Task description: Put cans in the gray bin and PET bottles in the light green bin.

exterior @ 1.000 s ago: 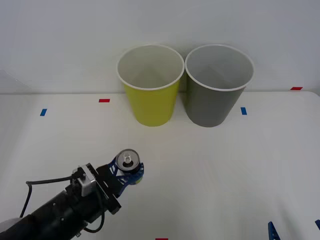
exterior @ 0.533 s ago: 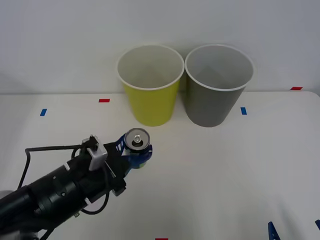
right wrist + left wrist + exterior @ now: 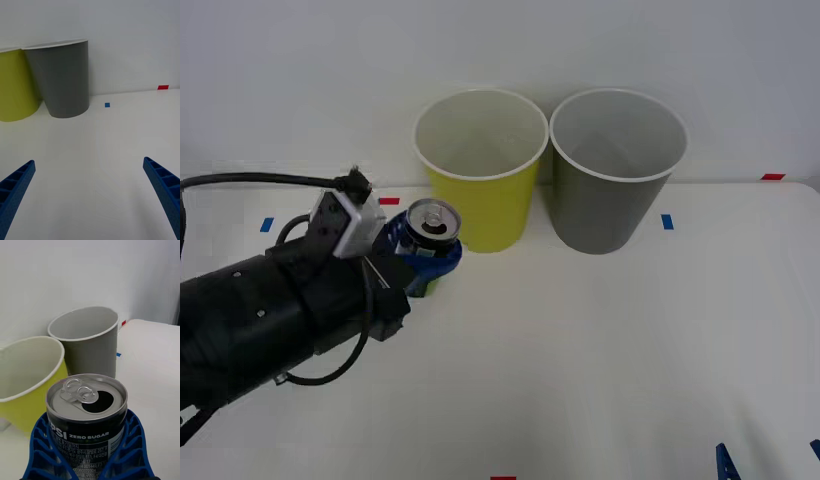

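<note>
Front view — can lifted and carried toward the bins, not yet over the gray one.

Within the last second the left gripper has risen off the table and swung forward, so the can it clamps now hangs just beside the light green bin, on that bin's left and short of its rim. The gray bin stands touching the green bin on its far side, so by my reading the can must cross over the green bin's mouth before release. The can's long axis is near upright, leaning slightly, with its opened pull-tab top facing up. Well to the right of the green bin, low and near the robot, the right gripper waits with fingers spread — empty.
</note>
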